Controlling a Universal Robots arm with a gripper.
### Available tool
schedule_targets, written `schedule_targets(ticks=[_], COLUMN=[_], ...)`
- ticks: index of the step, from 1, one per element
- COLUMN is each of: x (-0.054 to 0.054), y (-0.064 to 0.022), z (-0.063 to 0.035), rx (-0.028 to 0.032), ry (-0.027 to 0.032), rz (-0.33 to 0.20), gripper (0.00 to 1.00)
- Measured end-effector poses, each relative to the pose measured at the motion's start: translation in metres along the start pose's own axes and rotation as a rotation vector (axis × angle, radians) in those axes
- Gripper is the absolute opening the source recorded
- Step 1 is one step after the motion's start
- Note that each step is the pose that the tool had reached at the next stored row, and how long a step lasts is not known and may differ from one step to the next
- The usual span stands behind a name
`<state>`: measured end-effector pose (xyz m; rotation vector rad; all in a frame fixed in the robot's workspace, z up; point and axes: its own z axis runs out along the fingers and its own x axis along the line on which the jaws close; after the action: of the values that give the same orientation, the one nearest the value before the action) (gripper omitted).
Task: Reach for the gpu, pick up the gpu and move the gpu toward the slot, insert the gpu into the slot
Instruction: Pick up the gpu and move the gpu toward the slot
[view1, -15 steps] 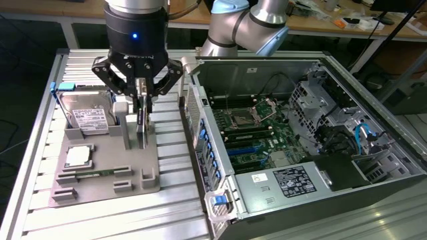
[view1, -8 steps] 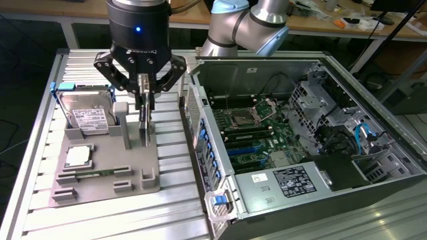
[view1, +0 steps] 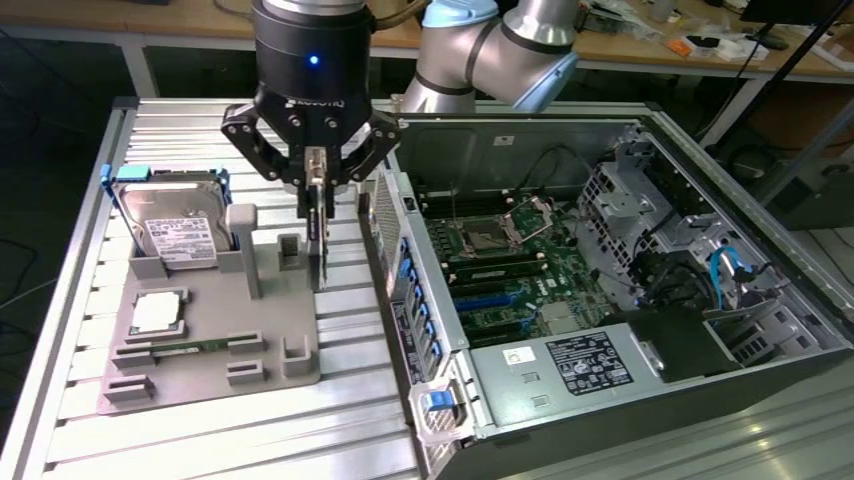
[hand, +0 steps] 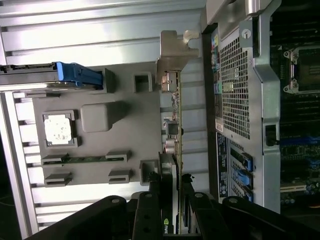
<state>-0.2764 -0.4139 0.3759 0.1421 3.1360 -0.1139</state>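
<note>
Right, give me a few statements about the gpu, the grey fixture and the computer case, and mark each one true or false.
1. The tool is closed on the gpu, which hangs edge-on below it. True.
2. The gpu is seated in a slot on the motherboard. False: it is outside the computer case, over the grey fixture.
3. The hard drive stands on edge in the grey fixture. True.
4. The computer case is closed up. False: its side is open and the motherboard is exposed.
5. The tool is reaching into the case. False: it is above the fixture, beside the case.
</note>
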Motion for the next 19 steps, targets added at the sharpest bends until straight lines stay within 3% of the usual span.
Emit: schedule_targets(ticks=[3,5,9,11,19], x=[-0.003,-0.004,-0.004,-0.004,-0.004], y=[0.0005,0.0011,0.0029,0.0038,0.0037], z=[-0.0046,-0.0075,-0.0145,-0.0178,-0.0211], rx=[-0.0001,0.0030,0.0058,0.0055,0.0037], ry=[-0.0003,-0.0018,-0.0172,-0.0213,-0.0304], rz=[0.000,0.000,0.001,-0.001,-0.118], gripper=[0.27,0.27,0.27,0.27,0.27])
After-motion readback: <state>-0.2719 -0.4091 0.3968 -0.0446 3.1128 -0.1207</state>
